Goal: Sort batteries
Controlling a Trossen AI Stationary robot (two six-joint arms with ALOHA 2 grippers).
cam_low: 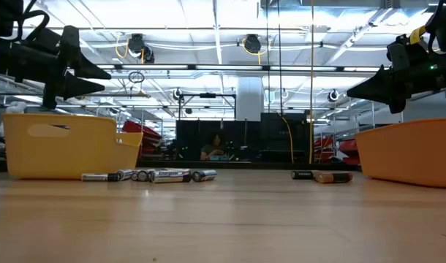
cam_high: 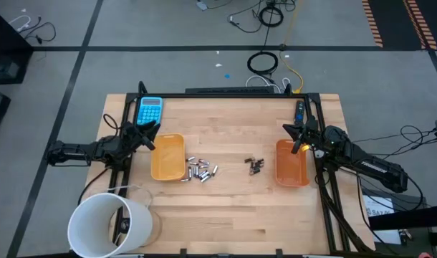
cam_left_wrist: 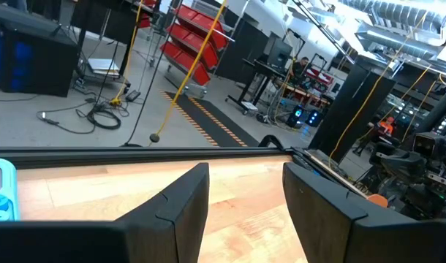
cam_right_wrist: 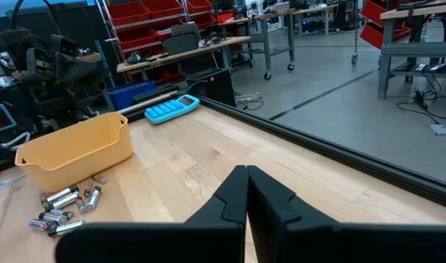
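Bare wooden tabletop (cam_low: 223,219) filled the foreground at table height, and beyond it the batteries lay unsorted. Silvery-grey batteries (cam_high: 199,170) sat in a loose heap on the wood just beside the left orange tray (cam_high: 167,157), while a smaller cluster of dark batteries (cam_high: 255,165) lay apart, nearer the right orange tray (cam_high: 291,163). From what I could see neither tray held any, so the sorting looked barely started, with every battery left to move. Over the far edge of the left tray, near the blue calculator (cam_high: 150,110), hung the left gripper (cam_high: 148,134), its fingers apart and holding nothing. Above the right tray the right gripper (cam_high: 299,136) hung pressed together, empty.
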